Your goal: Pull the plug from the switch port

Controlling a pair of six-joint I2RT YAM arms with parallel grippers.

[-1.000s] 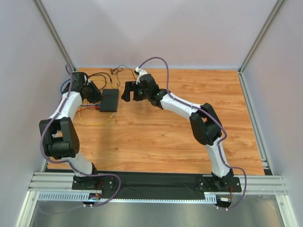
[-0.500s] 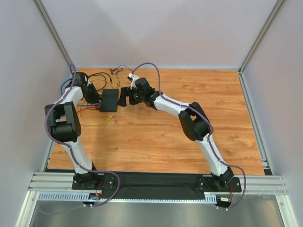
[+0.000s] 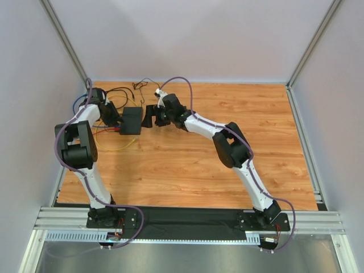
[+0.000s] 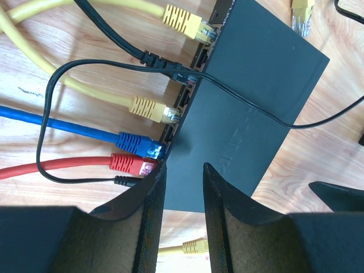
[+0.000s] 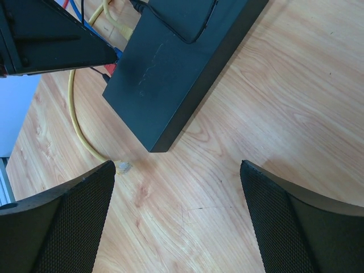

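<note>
The flat black switch (image 3: 131, 120) lies at the back left of the table. In the left wrist view the switch (image 4: 256, 85) has plugs along its left edge: a yellow plug (image 4: 185, 23), a black plug (image 4: 170, 65), a second yellow plug (image 4: 149, 108), a blue plug (image 4: 139, 145) and a red plug (image 4: 129, 164). My left gripper (image 4: 183, 168) hovers over the switch's near corner, slightly open and empty, its left fingertip beside the red plug. My right gripper (image 5: 177, 165) is wide open and empty over bare wood, just right of the switch (image 5: 176, 62).
Loose yellow plug ends lie on the wood (image 4: 193, 246), (image 5: 122, 167). A thin black wire (image 4: 244, 101) runs across the switch top. Black, yellow, blue and red cables (image 3: 111, 94) tangle at the back left, close to the left wall (image 3: 34, 85).
My right gripper has moved left, closer to the switch's right side. My left arm has folded its elbow in, the gripper staying at the switch's left edge. Little moved in the last half second.
</note>
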